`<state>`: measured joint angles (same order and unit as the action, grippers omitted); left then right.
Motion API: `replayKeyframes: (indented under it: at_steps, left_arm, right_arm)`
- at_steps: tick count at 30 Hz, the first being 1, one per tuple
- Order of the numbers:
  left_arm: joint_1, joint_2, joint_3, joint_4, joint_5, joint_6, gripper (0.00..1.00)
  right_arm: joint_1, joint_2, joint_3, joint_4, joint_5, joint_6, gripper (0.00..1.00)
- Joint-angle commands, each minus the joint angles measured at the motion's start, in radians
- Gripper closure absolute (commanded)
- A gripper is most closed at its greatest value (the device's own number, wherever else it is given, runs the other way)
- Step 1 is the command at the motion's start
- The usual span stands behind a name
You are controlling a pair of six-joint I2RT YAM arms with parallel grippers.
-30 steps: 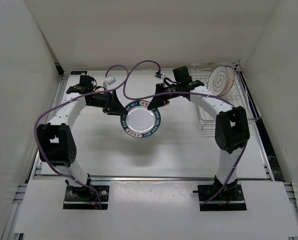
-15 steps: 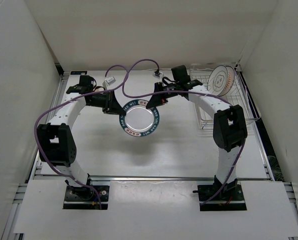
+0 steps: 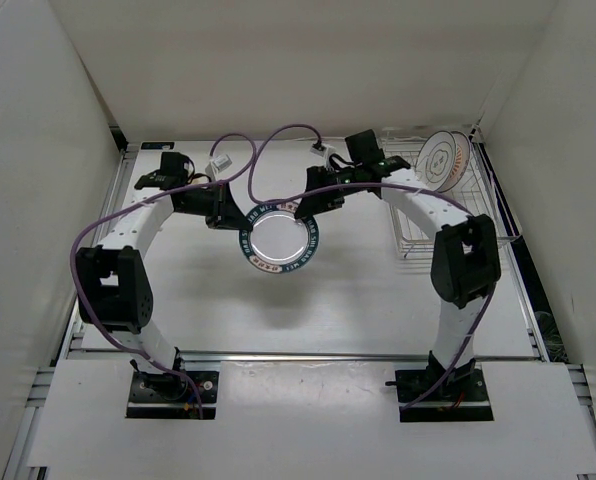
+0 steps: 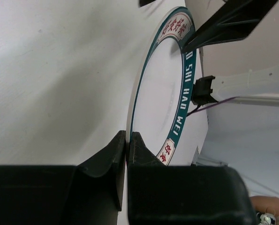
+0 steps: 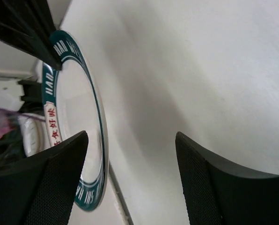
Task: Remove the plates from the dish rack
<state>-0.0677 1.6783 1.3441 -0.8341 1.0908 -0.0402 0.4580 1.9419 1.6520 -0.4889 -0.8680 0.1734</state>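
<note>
The worktop point(image 3: 358, 300) carried the dish rack point(image 3: 410, 243) at its far right, and the orange-patterned plate and another plate stood upright in it, so that two were left to unload. A tan plate could not be made out. The lettered plate point(image 3: 278, 240) was out, near the worktop's middle, not yet released. The left tool point(image 4: 128, 140) pinched its rim. The right tool point(image 5: 131, 140) gaped beside it, grasping nothing.

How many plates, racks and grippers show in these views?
Plates: 3, the lettered plate, the patterned plate and another plate in the rack
Racks: 1, the rack, holding the patterned plate and another plate
Grippers: 2, the left gripper shut on the lettered plate's rim, and the right gripper open
Total: 6
</note>
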Motion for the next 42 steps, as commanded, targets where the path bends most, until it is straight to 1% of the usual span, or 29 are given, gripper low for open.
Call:
replayKeyframes:
  at_steps: [1,2,5,7,10,11,12,13,14,15,16,18,19,21,22,23,25,26,29,33,35,40,42]
  left_arm:
    - [-0.004,-0.035,-0.016,0.067,-0.015,-0.095,0.90]
    - [-0.004,-0.023,-0.016,0.093,-0.035,-0.149,0.90]
    - [-0.004,0.020,-0.016,0.116,-0.098,-0.239,0.90]
    - [-0.004,0.084,0.035,0.116,-0.115,-0.271,0.90]
    - [-0.004,0.202,0.136,0.116,-0.134,-0.312,0.90]
    - [-0.004,0.237,0.168,0.116,-0.115,-0.313,0.90]
    - [-0.004,0.273,0.241,0.116,-0.100,-0.325,0.90]
    - [-0.004,0.346,0.285,0.116,-0.088,-0.325,0.90]
    - [-0.004,0.383,0.332,0.107,-0.088,-0.325,0.90]
    - [-0.004,0.418,0.381,0.107,-0.077,-0.325,0.90]
    - [-0.004,0.485,0.479,0.107,-0.077,-0.325,0.90]
    - [-0.004,0.552,0.579,0.098,-0.077,-0.325,0.90]
    - [-0.004,0.611,0.668,0.098,-0.077,-0.314,0.90]
    - [-0.004,0.665,0.742,0.098,-0.115,-0.300,0.90]
    - [-0.004,0.711,0.797,0.098,-0.129,-0.291,0.90]
    - [-0.004,0.733,0.820,0.098,-0.143,-0.282,0.90]
    - [-0.004,0.788,0.878,0.098,-0.204,-0.273,0.90]
    - [-0.004,0.804,0.892,0.098,-0.221,-0.264,0.90]
    - [-0.004,0.856,0.925,0.098,-0.279,-0.254,0.90]
    - [0.005,0.885,0.934,0.098,-0.325,-0.254,0.90]
    - [0.014,0.894,0.934,0.098,-0.339,-0.254,0.90]
    - [0.032,0.916,0.943,0.098,-0.388,-0.254,0.90]
    - [0.032,0.916,0.932,0.098,-0.414,-0.254,0.86]
  right_arm:
    - [-0.033,-0.122,0.009,-0.056,0.184,-0.101,0.21]
    - [-0.057,-0.136,0.000,-0.056,0.211,-0.110,0.21]
    - [-0.111,-0.201,-0.023,-0.083,0.273,-0.155,0.20]
    - [-0.140,-0.250,-0.023,-0.134,0.282,-0.187,0.20]
    - [-0.227,-0.333,-0.047,-0.212,0.273,-0.311,0.16]
    - [-0.249,-0.351,-0.047,-0.290,0.273,-0.355,0.15]
    - [-0.275,-0.380,-0.047,-0.331,0.287,-0.423,0.12]
    - [-0.338,-0.391,-0.038,-0.382,0.287,-0.455,0.11]
    - [-0.375,-0.391,-0.008,-0.487,0.299,-0.488,0.11]
    - [-0.413,-0.403,0.012,-0.540,0.313,-0.539,0.09]
    - [-0.494,-0.412,0.058,-0.639,0.313,-0.564,0.09]
    - [-0.576,-0.425,0.103,-0.732,0.313,-0.644,0.09]
    - [-0.647,-0.443,0.121,-0.770,0.313,-0.670,0.09]
    - [-0.727,-0.492,0.134,-0.842,0.336,-0.731,0.08]
    - [-0.746,-0.512,0.134,-0.858,0.345,-0.751,0.08]
    - [-0.763,-0.533,0.134,-0.872,0.356,-0.771,0.07]
    - [-0.801,-0.610,0.077,-0.881,0.365,-0.822,0.06]
    - [-0.811,-0.661,0.031,-0.866,0.365,-0.833,0.06]
    - [-0.820,-0.737,-0.032,-0.826,0.365,-0.833,0.03]
    - [-0.820,-0.762,-0.083,-0.797,0.356,-0.815,0.03]
    - [-0.820,-0.762,-0.098,-0.783,0.356,-0.775,0.03]
    - [-0.820,-0.771,-0.155,-0.744,0.293,-0.713,0.03]
    - [-0.820,-0.771,-0.164,-0.735,0.267,-0.689,0.03]
